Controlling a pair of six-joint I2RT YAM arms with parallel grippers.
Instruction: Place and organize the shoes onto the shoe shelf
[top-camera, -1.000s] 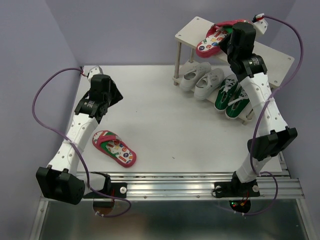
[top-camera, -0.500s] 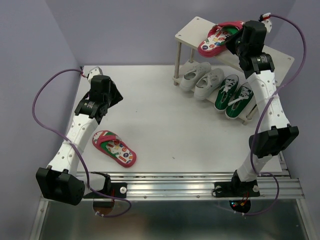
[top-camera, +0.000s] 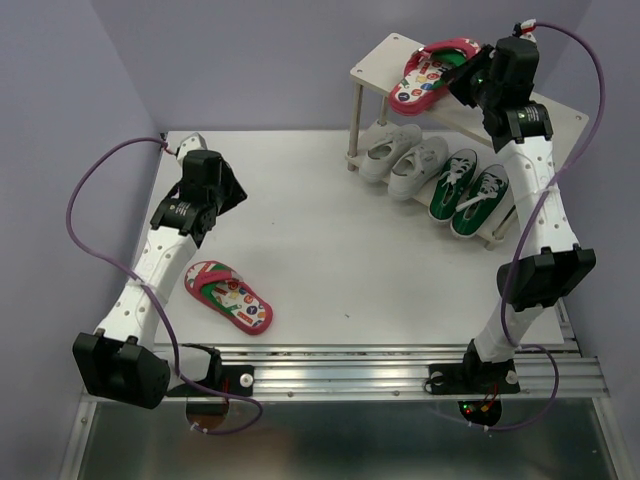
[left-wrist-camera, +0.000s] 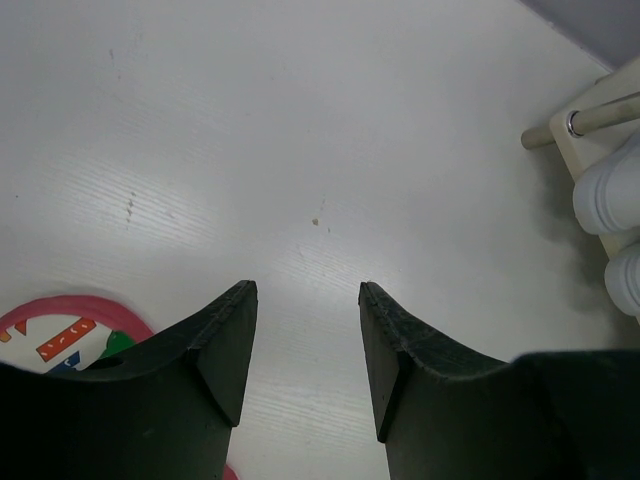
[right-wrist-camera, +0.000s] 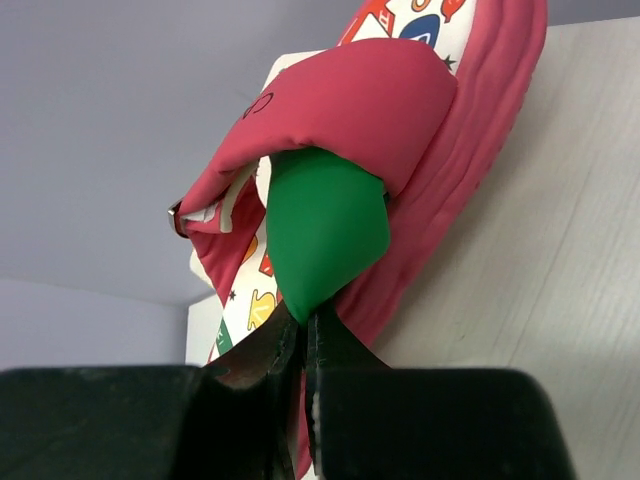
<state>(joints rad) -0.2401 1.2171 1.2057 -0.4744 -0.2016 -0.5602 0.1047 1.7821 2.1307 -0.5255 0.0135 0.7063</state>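
Covering the flip-flop's (top-camera: 425, 75) strap end from above, the right arm (top-camera: 530, 170) half hides the right pincer (right-wrist-camera: 303, 335). Its wrist view shows the jaws pinched onto the green strap (right-wrist-camera: 328, 230), with the flip-flop on the shelf's (top-camera: 375, 68) top board. The left pincer (left-wrist-camera: 305, 292) hangs spread over the surface (top-camera: 330, 240), gripping nothing, near the second flip-flop (top-camera: 229, 295).

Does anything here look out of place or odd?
One red-pink flip-flop with a printed insole lies alone on the white table, away from the beige two-tier shoe shelf. Its mate is on the top board, strap pinched by the right gripper.
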